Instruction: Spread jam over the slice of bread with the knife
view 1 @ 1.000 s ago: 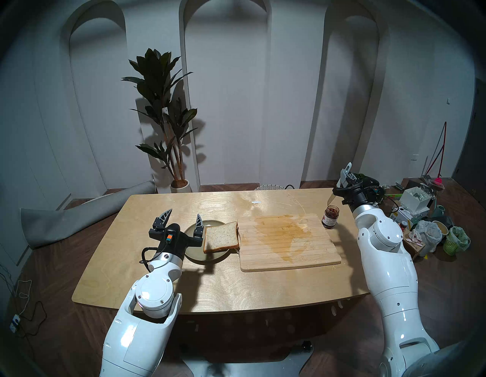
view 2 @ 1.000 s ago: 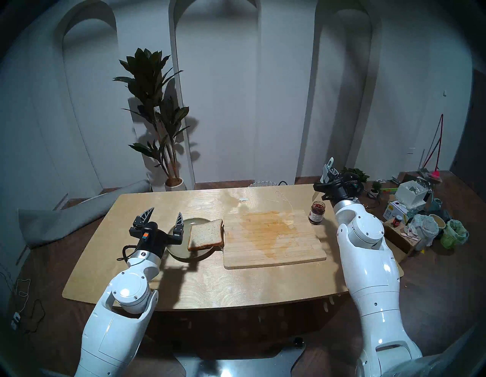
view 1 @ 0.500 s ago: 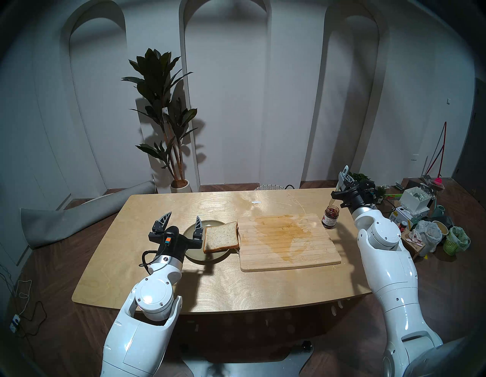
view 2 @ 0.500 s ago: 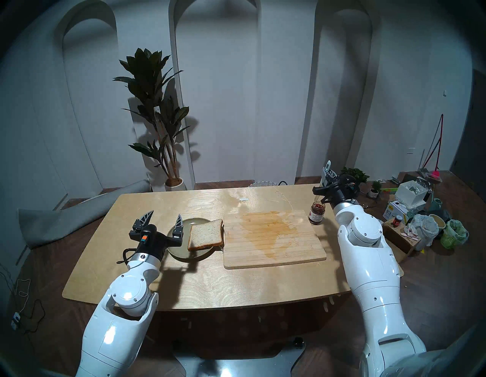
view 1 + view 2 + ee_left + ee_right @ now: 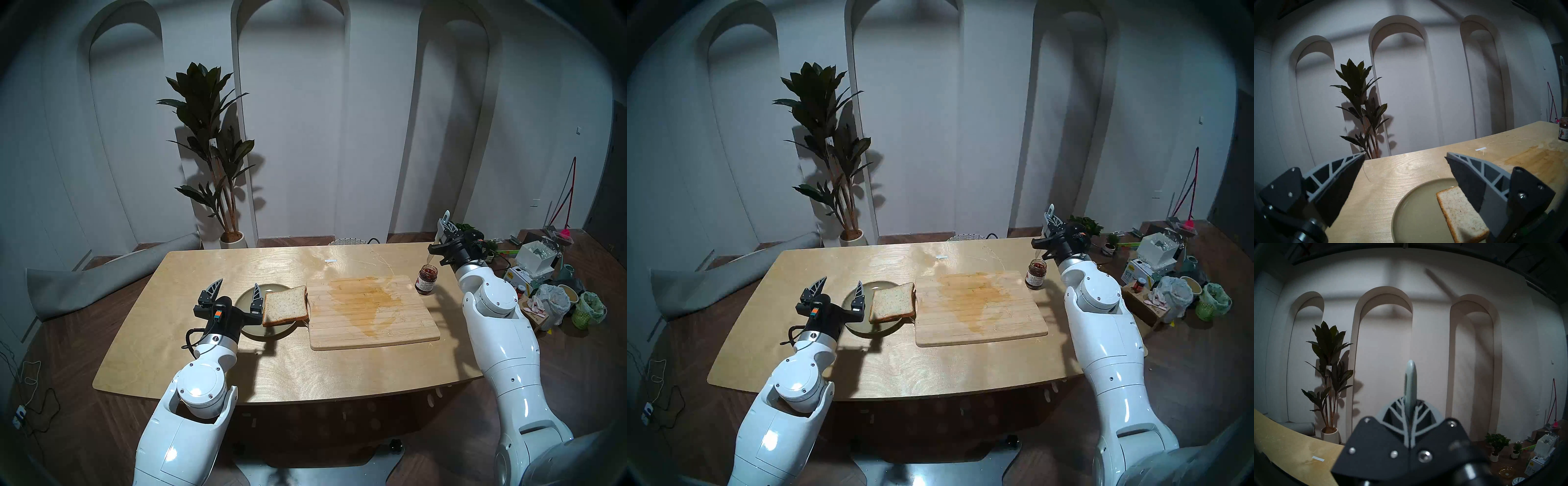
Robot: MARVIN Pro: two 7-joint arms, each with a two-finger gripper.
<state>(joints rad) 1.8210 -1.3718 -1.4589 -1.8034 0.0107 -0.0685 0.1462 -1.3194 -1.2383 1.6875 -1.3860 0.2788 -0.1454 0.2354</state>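
Observation:
The slice of bread [image 5: 285, 309] lies on an olive plate [image 5: 252, 331], its right edge at the cutting board [image 5: 373, 312]. My left gripper [image 5: 235, 292] is open and empty, its right finger over the plate just left of the bread; the left wrist view shows the open gripper [image 5: 1405, 154], the bread [image 5: 1461, 215] and the plate [image 5: 1415, 212]. The open jar of jam [image 5: 426, 280] stands at the board's far right corner. My right gripper [image 5: 445, 229] is shut on the knife [image 5: 1411, 383], handle up, blade tip pointing down just above the jar's mouth.
The board carries a brown stain. A pot plant [image 5: 217, 163] stands behind the table. Boxes, bags and a small red-lidded jar [image 5: 520, 289] crowd the floor to the right of the table. A rolled grey mat [image 5: 101, 278] lies at the left.
My right gripper moved the knife tip only slightly, near the jar's mouth. My left gripper drifted a little nearer and to the right, still open.

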